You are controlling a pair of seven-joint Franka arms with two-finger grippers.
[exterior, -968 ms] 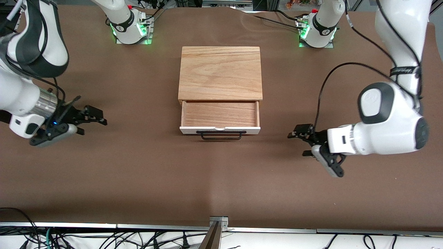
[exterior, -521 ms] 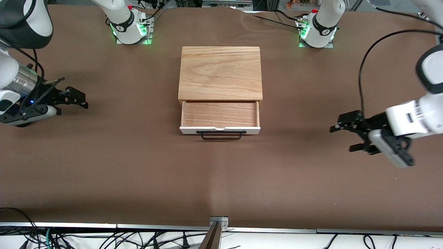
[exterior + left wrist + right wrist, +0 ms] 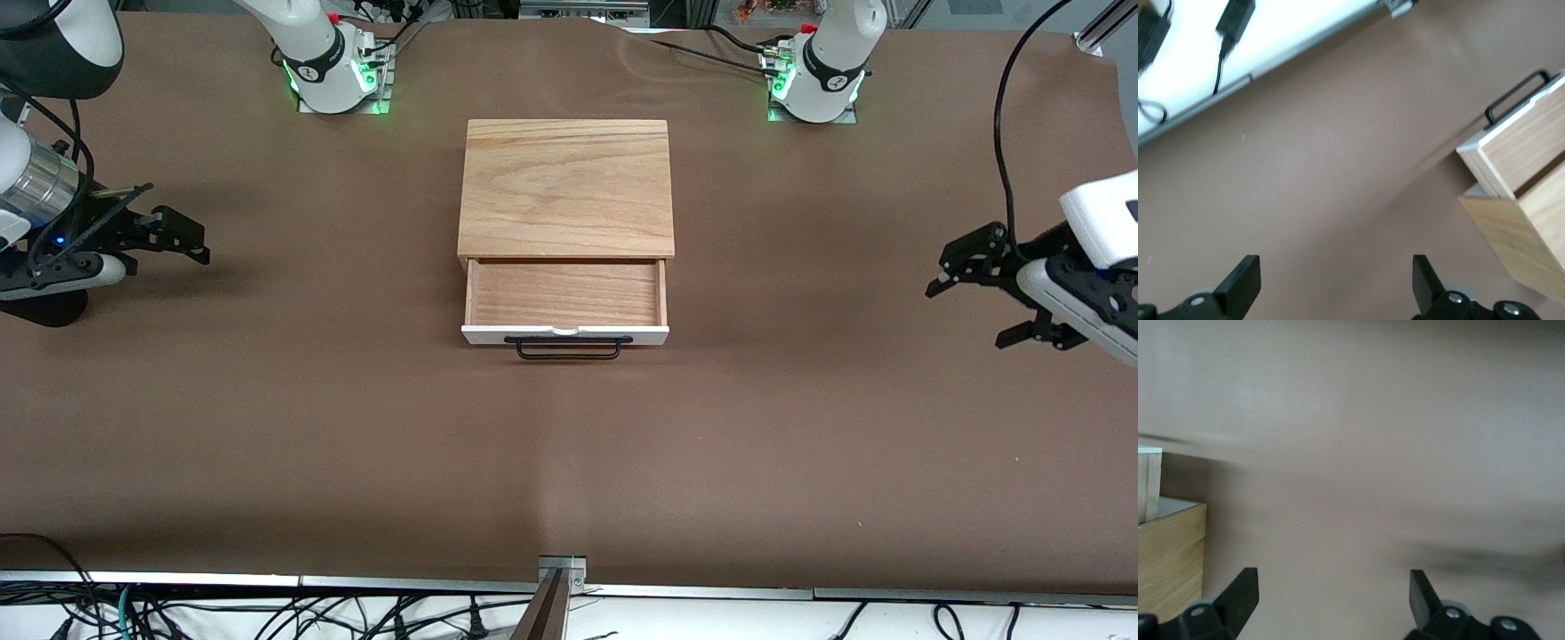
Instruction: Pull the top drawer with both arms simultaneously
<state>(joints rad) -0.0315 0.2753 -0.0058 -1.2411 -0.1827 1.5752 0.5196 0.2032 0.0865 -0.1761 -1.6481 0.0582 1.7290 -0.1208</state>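
Note:
The top drawer (image 3: pixel 565 293) stands pulled out of the oak-top cabinet (image 3: pixel 566 187), showing its wooden inside, white front panel (image 3: pixel 565 334) and black bar handle (image 3: pixel 567 348). My left gripper (image 3: pixel 969 313) is open and empty over the table at the left arm's end, well apart from the drawer. My right gripper (image 3: pixel 169 256) is open and empty over the right arm's end. The left wrist view shows the left gripper (image 3: pixel 1336 283), the drawer (image 3: pixel 1521 140) and the handle (image 3: pixel 1515 100). The right wrist view shows the right gripper (image 3: pixel 1331 600) and the cabinet's side (image 3: pixel 1171 553).
A brown cloth (image 3: pixel 569 462) covers the table. The arm bases (image 3: pixel 333 76) (image 3: pixel 813 80) glow green, farther from the front camera than the cabinet. A metal bracket (image 3: pixel 562 569) and loose cables (image 3: pixel 267 613) lie along the table edge nearest the front camera.
Both grippers have swung away from the drawer toward their own ends of the table, staying open. The drawer has not moved.

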